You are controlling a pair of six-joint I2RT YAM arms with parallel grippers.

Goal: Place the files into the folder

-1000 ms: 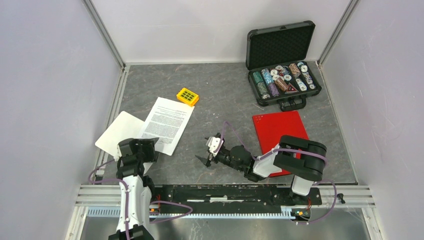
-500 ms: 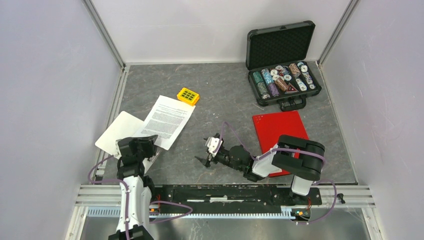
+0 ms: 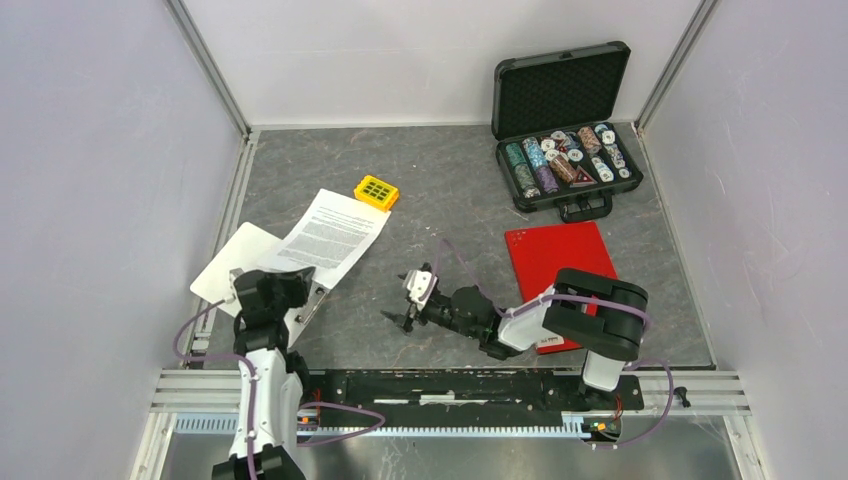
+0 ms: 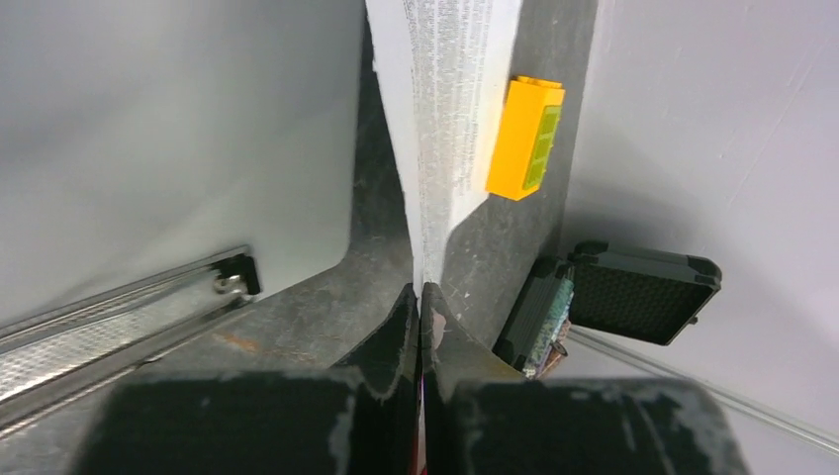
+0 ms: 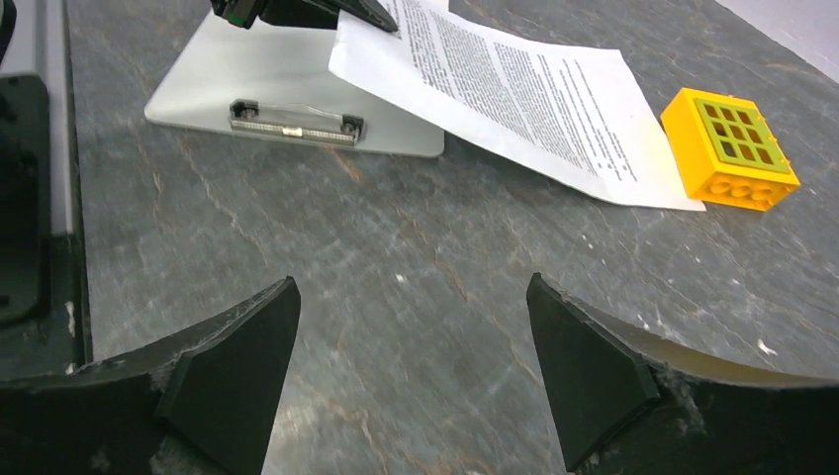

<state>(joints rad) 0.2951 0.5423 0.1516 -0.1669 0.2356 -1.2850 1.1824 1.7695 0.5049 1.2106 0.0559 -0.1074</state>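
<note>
With left gripper (image 4: 419, 297) pinched shut on the near corner of the loose white printed paper sheets (image 3: 335, 235) at left, right gripper (image 5: 413, 287) wide and empty, risks shedding or creasing pages from so slight a hold on the way to the flat red folder (image 3: 558, 262), well apart at right.

Matt paper files (image 3: 335, 232), smooth red folder (image 3: 555, 255), glossy yel. plastic brick (image 3: 376, 192), stone-look matt table (image 3: 450, 180)
</note>
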